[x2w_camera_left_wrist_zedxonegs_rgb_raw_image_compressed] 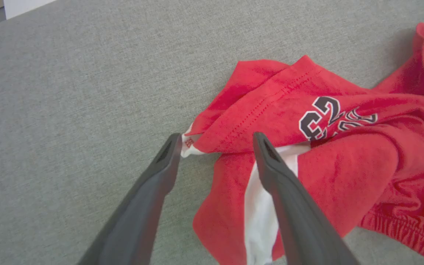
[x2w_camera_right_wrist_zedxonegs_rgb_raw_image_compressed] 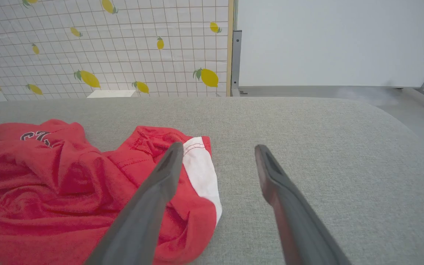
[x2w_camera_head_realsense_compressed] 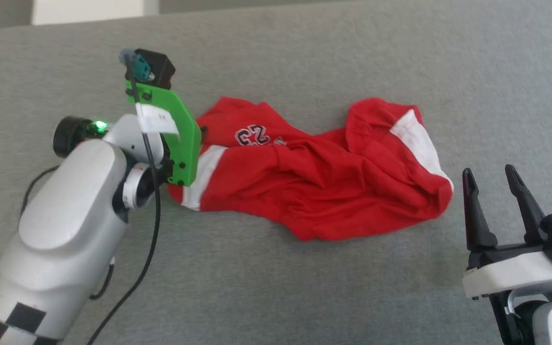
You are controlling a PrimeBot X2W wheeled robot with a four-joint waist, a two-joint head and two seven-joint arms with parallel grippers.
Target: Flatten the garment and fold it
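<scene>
On your left, the pale left arm (x2w_camera_head_realsense_compressed: 65, 225) reaches in over the grey upholstered surface (x2w_camera_head_realsense_compressed: 304, 287), with a green bracket (x2w_camera_head_realsense_compressed: 182, 129) at its wrist and a black cable (x2w_camera_head_realsense_compressed: 154, 225) trailing along it. Your left end effector (x2w_camera_left_wrist_zedxonegs_rgb_raw_image_compressed: 215, 141) is open, fingers spread and gripping nothing. In the left wrist view one fingertip sits at the white corner of a hem and the other lies over the white side stripe (x2w_camera_left_wrist_zedxonegs_rgb_raw_image_compressed: 260, 217). You cannot tell from these views whether either tip touches the cloth. The red shorts (x2w_camera_head_realsense_compressed: 328, 182) lie crumpled in the middle of the surface, stretched sideways and not yet flat. The "23" print (x2w_camera_head_realsense_compressed: 252, 136) faces up near their left end, and folds bunch through the middle. The gathered waistband (x2w_camera_left_wrist_zedxonegs_rgb_raw_image_compressed: 399, 224) runs along the near edge in the left wrist view. At the right end a second white stripe (x2w_camera_head_realsense_compressed: 419, 139) shows on the turned-up leg. Farther right, your right end effector (x2w_camera_head_realsense_compressed: 489, 170) is also open and empty, fingers pointing up just beside the shorts' right end, not touching them. Beyond the surface, the right wrist view shows a lemon-print panel (x2w_camera_right_wrist_zedxonegs_rgb_raw_image_compressed: 123, 48) and a white board (x2w_camera_right_wrist_zedxonegs_rgb_raw_image_compressed: 337, 40).
</scene>
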